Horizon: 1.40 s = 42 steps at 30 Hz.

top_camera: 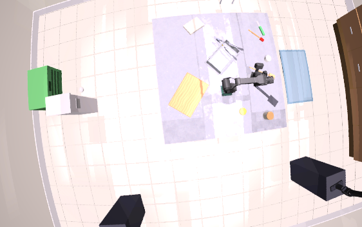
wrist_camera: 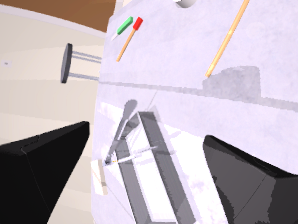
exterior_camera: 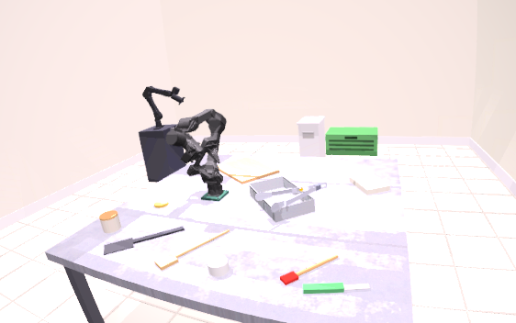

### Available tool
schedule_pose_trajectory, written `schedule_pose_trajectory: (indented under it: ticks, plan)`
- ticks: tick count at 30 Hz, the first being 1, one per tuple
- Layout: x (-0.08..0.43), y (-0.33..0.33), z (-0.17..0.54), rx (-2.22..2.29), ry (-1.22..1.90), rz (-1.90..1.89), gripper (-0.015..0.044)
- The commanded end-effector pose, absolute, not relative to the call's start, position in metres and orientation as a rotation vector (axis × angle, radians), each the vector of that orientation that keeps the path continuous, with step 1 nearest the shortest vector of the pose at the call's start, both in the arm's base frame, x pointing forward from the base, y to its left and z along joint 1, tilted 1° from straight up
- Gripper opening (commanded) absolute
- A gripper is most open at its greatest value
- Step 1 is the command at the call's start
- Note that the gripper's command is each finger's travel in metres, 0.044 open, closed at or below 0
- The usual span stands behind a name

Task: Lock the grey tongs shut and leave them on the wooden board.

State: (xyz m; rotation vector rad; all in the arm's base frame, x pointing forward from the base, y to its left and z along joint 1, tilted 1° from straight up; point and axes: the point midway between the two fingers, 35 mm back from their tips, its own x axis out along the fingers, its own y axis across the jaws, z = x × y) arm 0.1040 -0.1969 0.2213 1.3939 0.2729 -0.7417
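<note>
The grey tongs (top_camera: 230,53) (exterior_camera: 296,197) (wrist_camera: 130,106) lie spread open across the roasting tin (top_camera: 214,67) (exterior_camera: 294,211) (wrist_camera: 167,170). Their two arms meet at the hinge beyond the tin's left side in the wrist view, beside a small yellow-orange spot. The wooden board (top_camera: 188,93) (exterior_camera: 248,170) lies flat on the other side of the arm's base, with nothing on it; it is out of the wrist view. My gripper (wrist_camera: 148,135) is open and empty, its black fingers wide apart. It is raised above the table, well away from the tongs.
A dark spatula (top_camera: 272,100) (exterior_camera: 118,246), an orange-lidded jar (top_camera: 269,115) (exterior_camera: 110,222), a white pot (top_camera: 268,58) (exterior_camera: 218,266), a red-headed brush (top_camera: 261,39) (exterior_camera: 289,278) (wrist_camera: 138,23) and a green-handled tool (top_camera: 261,30) (exterior_camera: 323,288) (wrist_camera: 125,25) lie around. A pale block (top_camera: 193,26) (exterior_camera: 371,184) lies beyond the tin.
</note>
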Motion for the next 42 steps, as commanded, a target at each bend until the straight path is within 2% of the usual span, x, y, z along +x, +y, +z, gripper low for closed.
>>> schedule_pose_trajectory:
  ticks: [1,2,10,23,28,37,42]
  plan:
    - [0.104,-0.197,0.221,1.394,0.273,-0.742,0.0426]
    - [0.105,-0.197,0.222,1.387,0.283,-0.738,0.0440]
    - [0.136,-0.207,0.227,1.174,0.555,-0.642,0.0440]
    - [0.268,-0.197,0.218,0.512,1.108,-0.181,0.0440]
    - [0.318,-0.173,0.205,0.209,1.259,0.021,0.0440]
    - [0.410,-0.090,0.166,-0.498,1.451,0.499,0.0440]
    - [0.422,-0.072,0.158,-0.625,1.467,0.586,0.0440]
